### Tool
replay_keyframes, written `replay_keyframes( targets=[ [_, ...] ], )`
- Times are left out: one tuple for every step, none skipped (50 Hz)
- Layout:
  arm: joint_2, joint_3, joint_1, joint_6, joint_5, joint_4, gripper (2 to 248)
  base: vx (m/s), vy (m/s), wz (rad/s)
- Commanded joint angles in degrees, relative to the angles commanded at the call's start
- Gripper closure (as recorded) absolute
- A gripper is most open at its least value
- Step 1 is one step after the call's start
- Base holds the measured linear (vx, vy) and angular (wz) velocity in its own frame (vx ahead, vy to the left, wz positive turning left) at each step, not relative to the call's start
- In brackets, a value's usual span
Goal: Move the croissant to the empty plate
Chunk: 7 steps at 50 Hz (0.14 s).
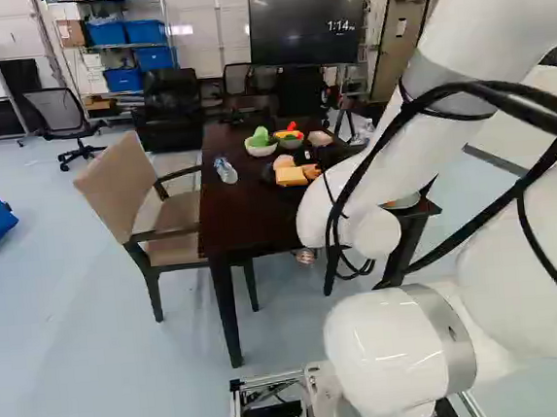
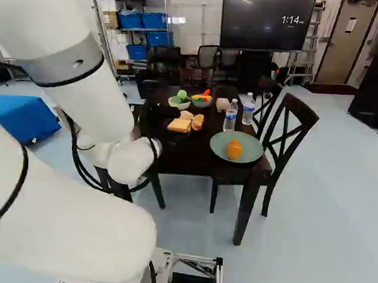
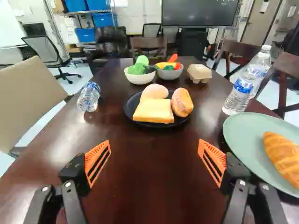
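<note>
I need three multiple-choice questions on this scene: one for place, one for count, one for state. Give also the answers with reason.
1. Where is the croissant?
A) White bowl
B) Green plate
C) Black plate

2. How many bottles are on the table?
A) One
B) Two
C) Three

3. The gripper is:
A) Open
B) Shut on bread
C) Shut on a bottle

Answers:
1 B: it lies on green.
2 C: one near the beige chair, two beside the green plate.
3 A: its orange pads stand wide apart.

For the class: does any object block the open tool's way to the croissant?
Nothing visible does. The croissant lies on the green plate, off to one side of the open tool; only the plate's low rim comes between. Two water bottles stand beyond the plate.
</note>
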<state>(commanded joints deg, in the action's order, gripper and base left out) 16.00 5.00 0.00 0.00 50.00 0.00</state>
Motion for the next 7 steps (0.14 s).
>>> replay_keyframes(
  targets=[
    [0.0,0.0,0.0,0.0,0.0,0.0,3,0.0,0.0,0.0],
    [0.0,0.0,0.0,0.0,0.0,0.0,3,0.0,0.0,0.0],
    [0.0,0.0,0.0,0.0,0.0,0.0,3,0.0,0.0,0.0],
    [0.0,0.0,0.0,0.0,0.0,0.0,3,0.0,0.0,0.0],
    [0.0,0.0,0.0,0.0,0.0,0.0,3,0.0,0.0,0.0],
    [0.0,0.0,0.0,0.0,0.0,0.0,3,0.0,0.0,0.0],
    [0.0,0.0,0.0,0.0,0.0,0.0,3,0.0,0.0,0.0]
  ],
)
